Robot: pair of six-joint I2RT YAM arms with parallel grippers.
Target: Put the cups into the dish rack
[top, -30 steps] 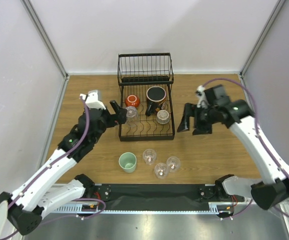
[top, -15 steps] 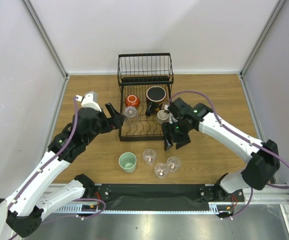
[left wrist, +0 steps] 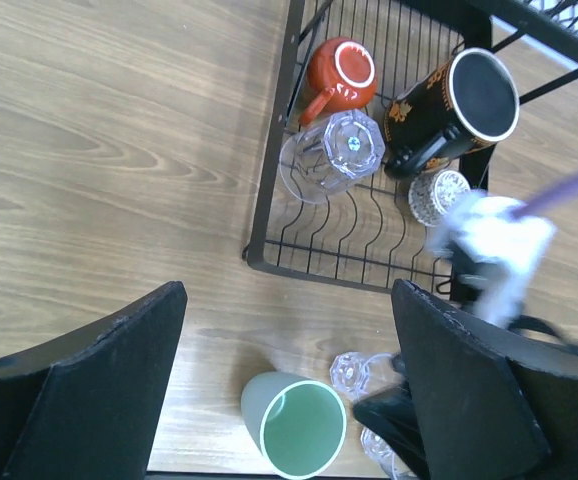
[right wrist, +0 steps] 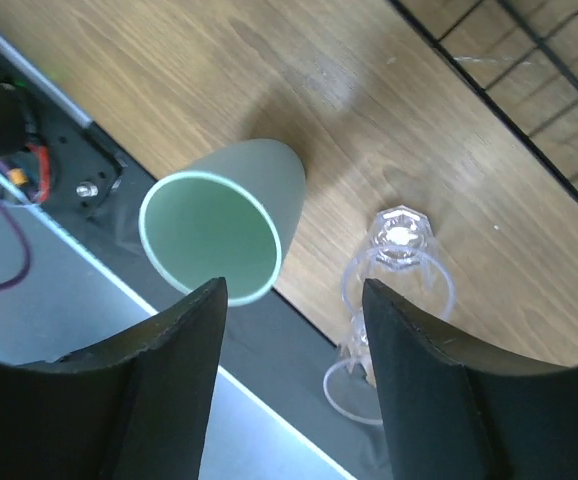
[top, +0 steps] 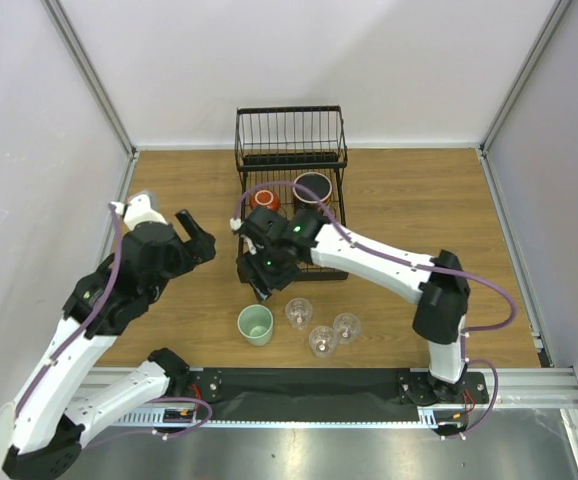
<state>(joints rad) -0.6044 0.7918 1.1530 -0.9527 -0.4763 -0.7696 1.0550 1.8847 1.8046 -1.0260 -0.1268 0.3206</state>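
The black wire dish rack (top: 291, 150) stands at the back middle. It holds a red mug (left wrist: 339, 72), a black mug (left wrist: 459, 105) with a pale rim, a clear glass on its side (left wrist: 331, 155) and a small clear glass (left wrist: 437, 195). On the table in front stand a mint-green cup (top: 255, 325) and three clear glasses (top: 299, 313). My right gripper (top: 261, 280) is open and empty, hovering over the rack's front left corner, above the mint cup (right wrist: 214, 230) and a glass (right wrist: 399, 260). My left gripper (top: 199, 238) is open and empty, left of the rack.
The right arm (top: 369, 260) lies across the front of the rack. The table's near edge with the black base rail (top: 309, 385) is just in front of the cups. White walls close in the left, back and right.
My right arm has swung from the right side across the rack's front to above the mint cup. My left arm has drawn back to the left, away from the rack.
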